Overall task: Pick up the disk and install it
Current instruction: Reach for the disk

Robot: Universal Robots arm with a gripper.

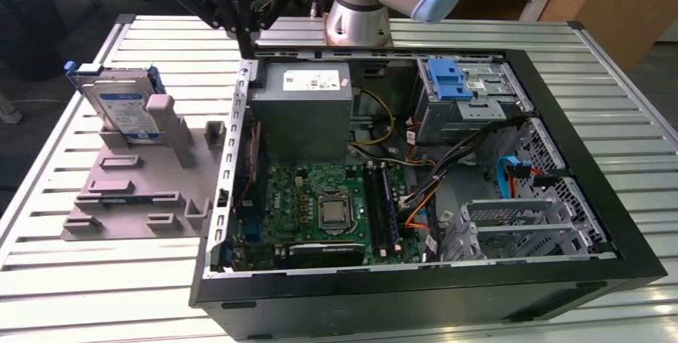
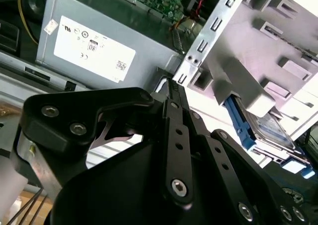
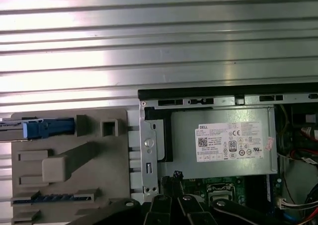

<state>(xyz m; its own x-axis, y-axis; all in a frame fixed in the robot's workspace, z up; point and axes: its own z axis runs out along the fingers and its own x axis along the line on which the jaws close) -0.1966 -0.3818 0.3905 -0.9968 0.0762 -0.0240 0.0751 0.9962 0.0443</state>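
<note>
The claw (image 1: 250,41) is hanging over the far rim of the open case (image 1: 424,299), at about 11 o'clock of the case in the exterior view. Its fingers are drawn narrow with the tips together, and they are gripping nothing.

The disk (image 1: 122,109) is standing on edge in a slot of the grey holder (image 1: 127,192), well apart from the claw and at about 8 o'clock from it. Its blue frame is showing at both ends. The holder is lying flat on the slatted table (image 1: 106,279), just beside the case at 9 o'clock, and it is carrying this 1 disk and a thin memory stick.

The case is lying on its side with the lid off. Inside, the power supply (image 1: 307,113) is sitting at 11 o'clock, close under the claw. The motherboard (image 1: 317,204) is sitting at 7 o'clock. A metal drive cage (image 1: 471,109) with a blue latch (image 1: 450,81) is sitting at 1 o'clock. Loose cables (image 1: 424,172) are running across the middle.

In the second wrist view the claw's closed tips are pointing at the case rim between the power supply and the holder.
</note>
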